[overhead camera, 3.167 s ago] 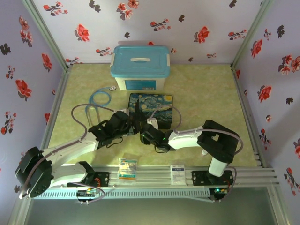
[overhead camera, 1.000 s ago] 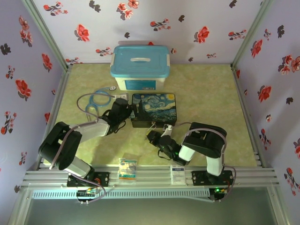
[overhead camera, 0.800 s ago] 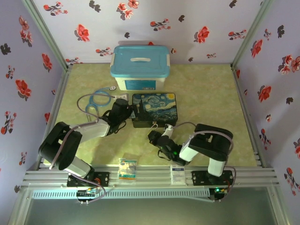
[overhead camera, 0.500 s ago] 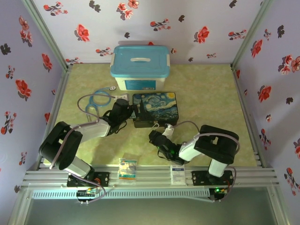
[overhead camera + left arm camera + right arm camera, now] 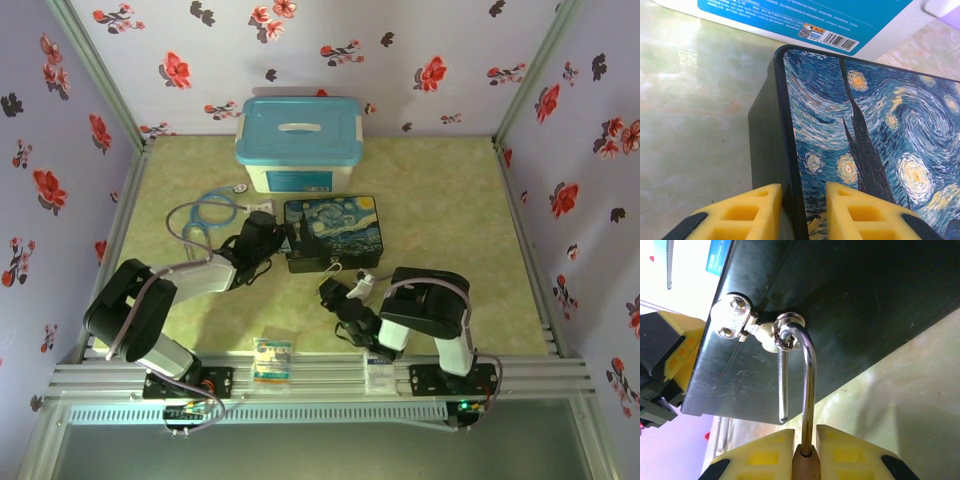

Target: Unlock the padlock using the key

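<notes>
Box (image 5: 333, 232) has slid right on green tabletop (image 5: 440, 190); left gripper (image 5: 802, 194) is at its left edge, right gripper (image 5: 805, 436) pinches padlock (image 5: 810, 385).

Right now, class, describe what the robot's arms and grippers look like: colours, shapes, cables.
The left arm and right arm have white links, bulky black joint housings and loose grey cables. The left gripper and right gripper carry yellow finger pads with grid-like hollows, backed in black.
</notes>
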Available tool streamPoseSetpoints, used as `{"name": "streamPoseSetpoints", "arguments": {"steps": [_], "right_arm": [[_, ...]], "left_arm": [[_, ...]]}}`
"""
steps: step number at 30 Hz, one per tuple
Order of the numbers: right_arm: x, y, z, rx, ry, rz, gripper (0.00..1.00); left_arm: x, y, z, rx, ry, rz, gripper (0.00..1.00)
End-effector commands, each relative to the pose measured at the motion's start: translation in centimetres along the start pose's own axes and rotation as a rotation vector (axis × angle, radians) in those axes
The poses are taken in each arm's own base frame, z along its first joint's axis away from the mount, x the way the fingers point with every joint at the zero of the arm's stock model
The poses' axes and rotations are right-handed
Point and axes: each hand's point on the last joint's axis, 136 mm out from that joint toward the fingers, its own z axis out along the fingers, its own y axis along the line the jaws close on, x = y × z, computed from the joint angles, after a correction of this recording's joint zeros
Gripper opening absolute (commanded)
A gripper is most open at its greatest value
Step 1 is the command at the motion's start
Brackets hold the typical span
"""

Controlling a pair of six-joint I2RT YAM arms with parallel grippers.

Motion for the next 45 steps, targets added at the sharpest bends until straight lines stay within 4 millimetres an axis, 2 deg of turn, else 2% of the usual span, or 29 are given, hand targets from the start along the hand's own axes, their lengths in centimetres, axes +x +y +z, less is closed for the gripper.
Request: {"name": "streamPoseSetpoints", "arguments": {"steps": [1, 3, 8, 10, 13, 16, 18, 20, 22, 25, 28, 32, 35, 37, 39, 40, 45], "right_arm": [[-2.7, -3.2, -0.8, 0.153, -0.116, -0.075, 0.0], [-2.7, -4.1, -1.0, 0.218, -0.113, -0.081, 0.0], [-3.6, -1.9, -0.8, 0.144, -0.148, -0.126, 0.0], [-4.0, -1.8, -0.6, 0.138, -0.167, -0.125, 0.0], [-3.4, -1.7, -0.1, 0.117, -0.17, -0.1, 0.0], [-2.8, 0.0, -0.4, 0.051, -0.215, -0.083, 0.0], [-2.2, 0.4, -0.1, 0.05, -0.213, -0.071, 0.0], [-1.5, 0.7, 0.2, 0.058, -0.187, -0.086, 0.0], [-1.0, 0.8, 0.2, 0.079, -0.174, -0.106, 0.0], [-1.0, 0.5, 0.2, 0.093, -0.169, -0.103, 0.0], [-0.5, -0.1, 0.3, 0.089, -0.155, -0.085, 0.0], [-0.2, -0.3, 0.3, 0.081, -0.154, -0.079, 0.0], [-0.4, -0.3, 0.1, 0.079, -0.156, -0.086, 0.0], [-1.0, -0.9, -0.3, 0.087, -0.178, -0.052, 0.0], [-2.1, -1.5, -0.9, 0.06, -0.243, 0.042, 0.0], [-2.4, -2.0, -1.0, 0.066, -0.264, 0.084, 0.0], [-3.2, -0.5, -1.0, 0.055, -0.297, 0.0, 0.0]], "left_arm": [[8.5, 7.3, -0.7, -0.257, 0.283, 0.059, 0.27], [8.6, 7.3, -0.7, -0.258, 0.287, 0.063, 0.27], [8.6, 7.5, -0.8, -0.265, 0.29, 0.073, 0.27], [8.7, 7.7, -0.7, -0.269, 0.291, 0.071, 0.27], [8.8, 7.8, -0.7, -0.272, 0.296, 0.073, 0.27], [8.6, 7.5, -0.7, -0.264, 0.289, 0.07, 0.27], [8.1, 6.8, -0.5, -0.242, 0.281, 0.064, 0.27], [7.2, 5.6, -0.4, -0.204, 0.263, 0.051, 0.29], [5.4, 4.0, -0.4, -0.16, 0.225, 0.036, 0.39], [2.6, 1.7, -0.8, -0.1, 0.159, 0.02, 0.46], [1.0, 0.2, -0.3, -0.072, 0.137, 0.027, 0.56], [2.0, 0.0, 1.3, -0.07, 0.169, 0.016, 0.65], [3.4, 0.9, 2.2, -0.088, 0.192, 0.001, 0.66], [4.4, 1.8, 2.5, -0.12, 0.21, 0.012, 0.58], [5.4, 3.1, 2.7, -0.16, 0.225, 0.017, 0.44], [5.9, 3.6, 2.6, -0.174, 0.234, 0.02, 0.4], [7.7, 5.4, 2.4, -0.219, 0.263, 0.029, 0.36]]}}
